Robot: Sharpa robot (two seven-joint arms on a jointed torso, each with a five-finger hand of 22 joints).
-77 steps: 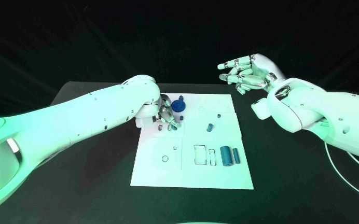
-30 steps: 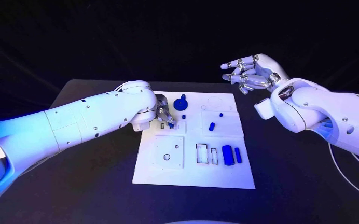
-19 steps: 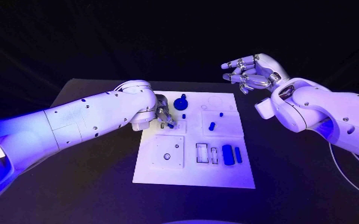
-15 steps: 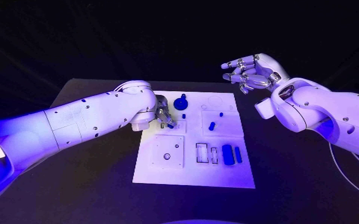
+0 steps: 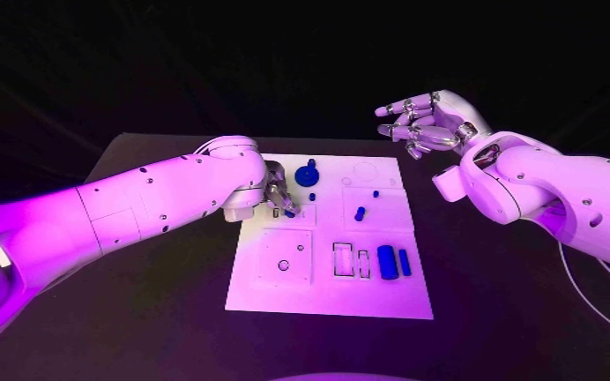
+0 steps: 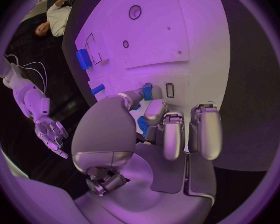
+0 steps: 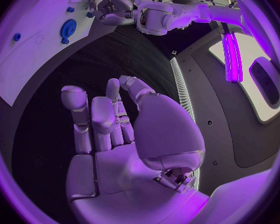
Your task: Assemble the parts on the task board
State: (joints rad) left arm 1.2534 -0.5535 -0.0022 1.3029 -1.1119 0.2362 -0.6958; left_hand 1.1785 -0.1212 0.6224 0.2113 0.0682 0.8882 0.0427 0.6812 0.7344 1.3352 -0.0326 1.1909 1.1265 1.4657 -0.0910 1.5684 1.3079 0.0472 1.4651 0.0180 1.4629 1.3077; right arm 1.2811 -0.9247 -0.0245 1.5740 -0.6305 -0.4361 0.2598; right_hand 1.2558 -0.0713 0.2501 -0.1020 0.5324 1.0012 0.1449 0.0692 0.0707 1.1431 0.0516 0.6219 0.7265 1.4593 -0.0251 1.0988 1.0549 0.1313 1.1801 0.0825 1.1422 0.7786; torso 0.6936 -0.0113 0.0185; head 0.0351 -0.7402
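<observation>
The left hand [image 5: 278, 194] was found low over the far-left part of the task board [image 5: 331, 297], its fingers [image 6: 167, 134] curled downward and a small blue part [image 6: 147, 91] pinched at the tips of thumb and finger, just beside a narrow rectangular slot in the board. Compared with the pictures of the preceding seconds, the left hand's position over the board was scarcely altered; only a slight settling was noted, so the insertion was judged to be in progress and not yet completed. Whether the part had entered the slot could not be determined. The right hand [image 5: 426, 125] was recorded raised beyond the board's far-right corner, fingers apart and nothing held, unchanged from before. On the board, a round blue gear-like part [image 5: 307, 175] was observed just beyond the left hand, two small blue pieces [image 5: 360, 214] near the middle, and two blue cylinders lying beside the near-right recesses. The board lay flat on the black counter [image 5: 152, 310].
</observation>
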